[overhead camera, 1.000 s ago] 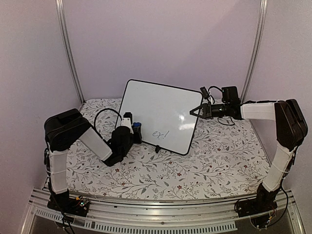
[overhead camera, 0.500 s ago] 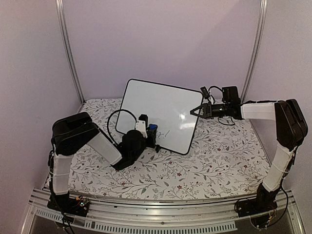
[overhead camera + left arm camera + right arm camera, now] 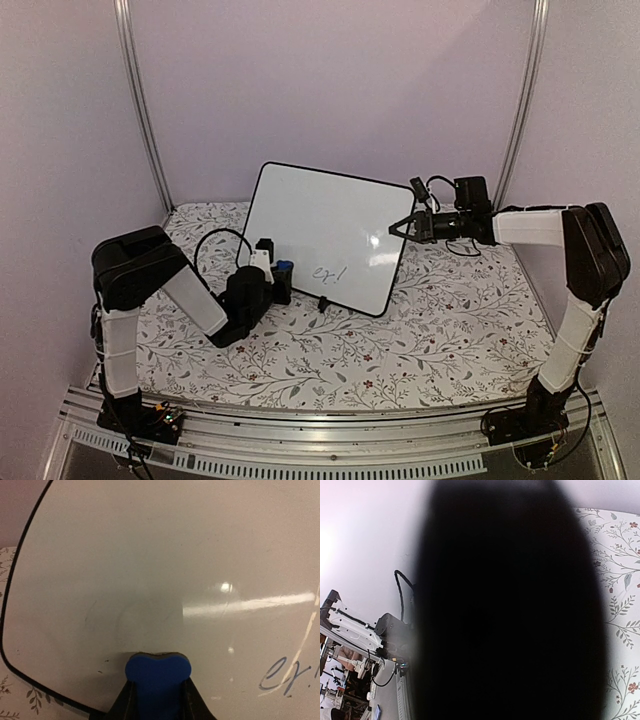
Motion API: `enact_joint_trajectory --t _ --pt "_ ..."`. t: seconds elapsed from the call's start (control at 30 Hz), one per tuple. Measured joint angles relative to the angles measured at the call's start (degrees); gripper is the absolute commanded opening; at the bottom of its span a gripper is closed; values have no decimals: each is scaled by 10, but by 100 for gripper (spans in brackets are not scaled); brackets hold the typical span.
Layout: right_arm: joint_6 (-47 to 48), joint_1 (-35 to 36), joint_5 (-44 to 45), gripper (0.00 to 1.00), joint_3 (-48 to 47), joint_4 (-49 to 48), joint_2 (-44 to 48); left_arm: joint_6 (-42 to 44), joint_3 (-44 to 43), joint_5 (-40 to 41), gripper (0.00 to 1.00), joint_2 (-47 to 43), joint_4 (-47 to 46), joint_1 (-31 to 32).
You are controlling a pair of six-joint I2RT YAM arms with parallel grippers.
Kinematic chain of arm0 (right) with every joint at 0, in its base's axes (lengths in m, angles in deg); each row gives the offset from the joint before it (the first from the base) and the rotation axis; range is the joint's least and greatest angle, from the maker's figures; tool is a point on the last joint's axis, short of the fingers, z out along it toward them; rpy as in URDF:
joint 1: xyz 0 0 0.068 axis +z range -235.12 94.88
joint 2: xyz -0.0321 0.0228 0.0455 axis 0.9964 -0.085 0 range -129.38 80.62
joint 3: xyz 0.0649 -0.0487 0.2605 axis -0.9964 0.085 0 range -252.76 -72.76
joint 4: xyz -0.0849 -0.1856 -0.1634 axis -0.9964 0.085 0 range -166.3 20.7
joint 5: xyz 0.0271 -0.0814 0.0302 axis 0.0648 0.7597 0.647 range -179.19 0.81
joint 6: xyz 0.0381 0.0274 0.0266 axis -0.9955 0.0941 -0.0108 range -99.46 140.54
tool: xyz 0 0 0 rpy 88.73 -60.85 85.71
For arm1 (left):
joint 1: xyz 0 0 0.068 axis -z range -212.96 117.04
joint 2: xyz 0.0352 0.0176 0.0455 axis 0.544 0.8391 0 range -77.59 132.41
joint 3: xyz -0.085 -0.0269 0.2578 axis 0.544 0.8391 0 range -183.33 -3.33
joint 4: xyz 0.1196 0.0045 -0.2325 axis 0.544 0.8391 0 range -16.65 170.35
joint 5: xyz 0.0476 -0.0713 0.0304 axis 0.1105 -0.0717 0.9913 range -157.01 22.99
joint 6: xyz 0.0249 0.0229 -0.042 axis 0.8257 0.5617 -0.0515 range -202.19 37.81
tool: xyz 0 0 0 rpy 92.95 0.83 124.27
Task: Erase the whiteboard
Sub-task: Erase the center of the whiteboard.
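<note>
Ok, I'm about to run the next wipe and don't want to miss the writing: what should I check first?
1. Grip of left gripper on blue eraser: ok.
2. Clean whiteboard: not ok, writing sits right of the eraser.
3. Eraser pressed against the board: cannot tell.
4. Shut right gripper at the board's right edge: ok.
5. Firm hold by that gripper on the board: cannot tell; its wrist view is blocked.

Top view high, near edge; left wrist close-up; both share whiteboard [image 3: 320,225].

Left hand [image 3: 281,272] and eraser [image 3: 157,672] slid left, uncovering writing [image 3: 328,273].
</note>
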Motion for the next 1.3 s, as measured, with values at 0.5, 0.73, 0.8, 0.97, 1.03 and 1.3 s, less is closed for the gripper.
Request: enact_joint_trajectory --t 0.5,0.73,0.8,0.97,1.03,1.3 --pt "-15 4 8 1 -18 -14 -20 -4 -44 24 0 26 4 29" --pt "-17 8 9 1 -35 -19 -37 -5 -62 11 0 41 -3 63" --pt "-17 8 9 1 -36 -19 -39 -5 -65 8 0 43 -3 69" --pt "-16 9 10 1 -37 -19 -39 -6 -65 11 0 43 -1 71" --pt "-16 10 11 1 -37 -20 -39 -11 -63 13 0 40 1 66" --pt "-17 21 22 1 -37 -26 -40 -17 -40 12 0 12 23 28"
